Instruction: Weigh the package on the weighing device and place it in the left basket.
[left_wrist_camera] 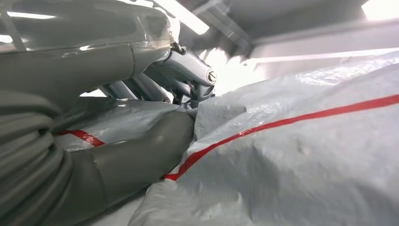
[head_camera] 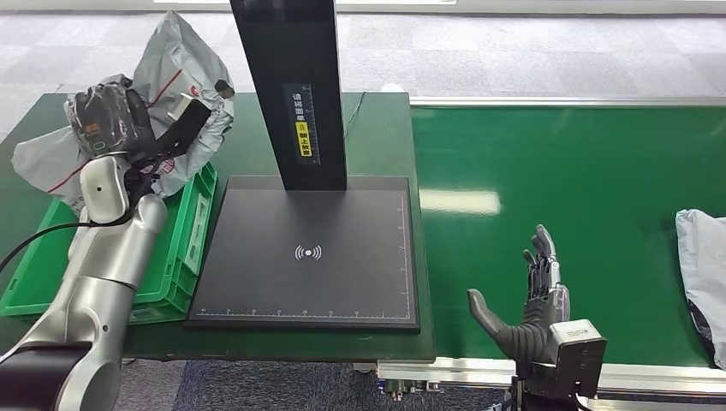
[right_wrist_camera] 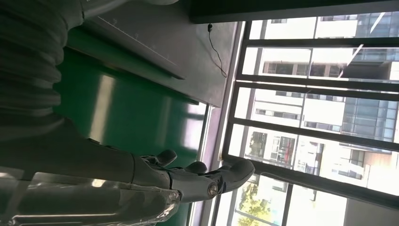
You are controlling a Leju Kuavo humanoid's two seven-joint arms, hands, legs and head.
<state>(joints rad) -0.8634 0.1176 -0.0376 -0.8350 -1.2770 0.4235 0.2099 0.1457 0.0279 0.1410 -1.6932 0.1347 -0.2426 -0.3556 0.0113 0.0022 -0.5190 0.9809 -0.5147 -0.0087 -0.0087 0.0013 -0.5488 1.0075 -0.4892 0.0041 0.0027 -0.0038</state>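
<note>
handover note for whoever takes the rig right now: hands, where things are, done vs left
Left hand: grips the grey package with red stripe, held up over the green basket at the left of the table.
Right hand: holds nothing, fingers apart, raised over the green conveyor belt.
Weighing device: nothing on the black platform.
Another grey package lies on the belt at the far right.
Done: the package is off the platform and carried to the basket; the frames cannot confirm it was weighed.
Left: lower and release it into the basket, pull the left arm back.
</note>
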